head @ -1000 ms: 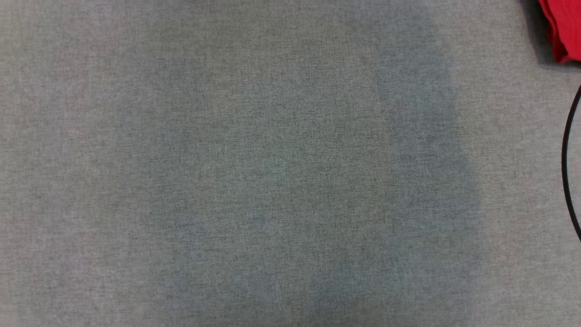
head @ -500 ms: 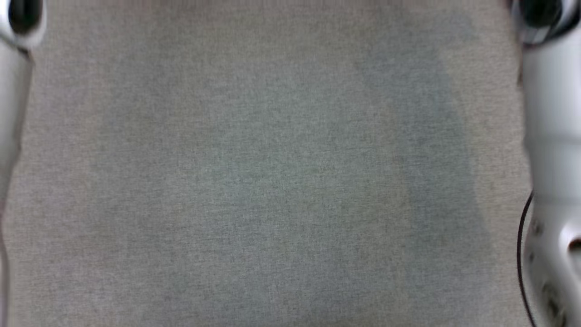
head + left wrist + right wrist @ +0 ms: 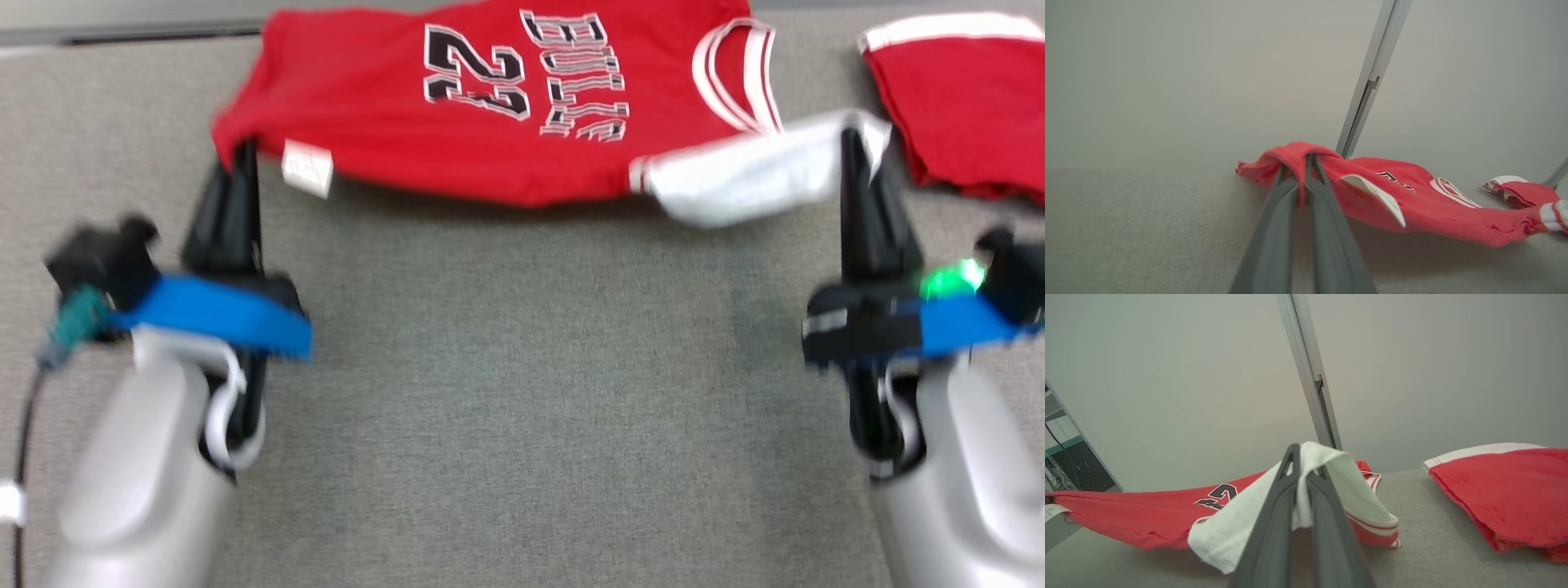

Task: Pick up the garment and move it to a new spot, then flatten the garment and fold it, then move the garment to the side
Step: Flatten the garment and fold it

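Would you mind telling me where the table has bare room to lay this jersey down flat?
The widest bare patch of the grey table lies on the robot's side of the jersey, between the left gripper and right gripper, each shut on one end. It is crowded at the far right, where a second red garment lies.

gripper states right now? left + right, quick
Left gripper: shut on the red jersey, pinching a red corner.
Right gripper: shut on the red jersey, pinching its white sleeve.
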Motion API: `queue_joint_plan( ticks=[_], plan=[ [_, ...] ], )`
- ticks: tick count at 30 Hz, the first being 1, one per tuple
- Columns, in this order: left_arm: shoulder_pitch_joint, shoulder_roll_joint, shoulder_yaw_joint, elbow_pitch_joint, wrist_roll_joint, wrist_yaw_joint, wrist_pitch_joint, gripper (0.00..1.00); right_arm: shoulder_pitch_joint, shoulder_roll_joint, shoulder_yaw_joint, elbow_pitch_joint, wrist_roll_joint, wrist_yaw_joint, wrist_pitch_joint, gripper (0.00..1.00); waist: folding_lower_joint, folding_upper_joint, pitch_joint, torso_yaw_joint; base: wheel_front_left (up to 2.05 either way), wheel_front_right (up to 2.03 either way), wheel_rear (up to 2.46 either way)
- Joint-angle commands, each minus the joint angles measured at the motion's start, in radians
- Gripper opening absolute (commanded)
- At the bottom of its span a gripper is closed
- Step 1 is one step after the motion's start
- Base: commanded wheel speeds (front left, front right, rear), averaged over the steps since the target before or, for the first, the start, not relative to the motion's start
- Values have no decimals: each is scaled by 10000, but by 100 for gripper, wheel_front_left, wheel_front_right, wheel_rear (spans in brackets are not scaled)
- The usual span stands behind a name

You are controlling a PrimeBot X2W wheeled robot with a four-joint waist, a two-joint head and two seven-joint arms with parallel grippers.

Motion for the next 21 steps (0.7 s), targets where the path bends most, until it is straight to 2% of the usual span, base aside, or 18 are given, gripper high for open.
queue_joint_plan(
  ticks=[1, 13, 21],
  plan=[
    [712, -121, 142, -181, 126, 41, -45, 0, 805, 38, -73, -261, 70, 2, 97, 0, 3, 0, -318, -28, 0, 0, 0],
    [4029, -1036, 632, -414, 439, -100, -46, 0, 4944, 451, -759, -1598, 104, 2, 888, 0, 3, 0, -1502, 272, 0, 0, 0],
    [5398, -1187, 1017, -453, 659, -116, -46, 0, 6809, 549, -828, -2605, -1, 2, 1453, 0, 3, 0, -2069, 346, 0, 0, 0]
  ],
)
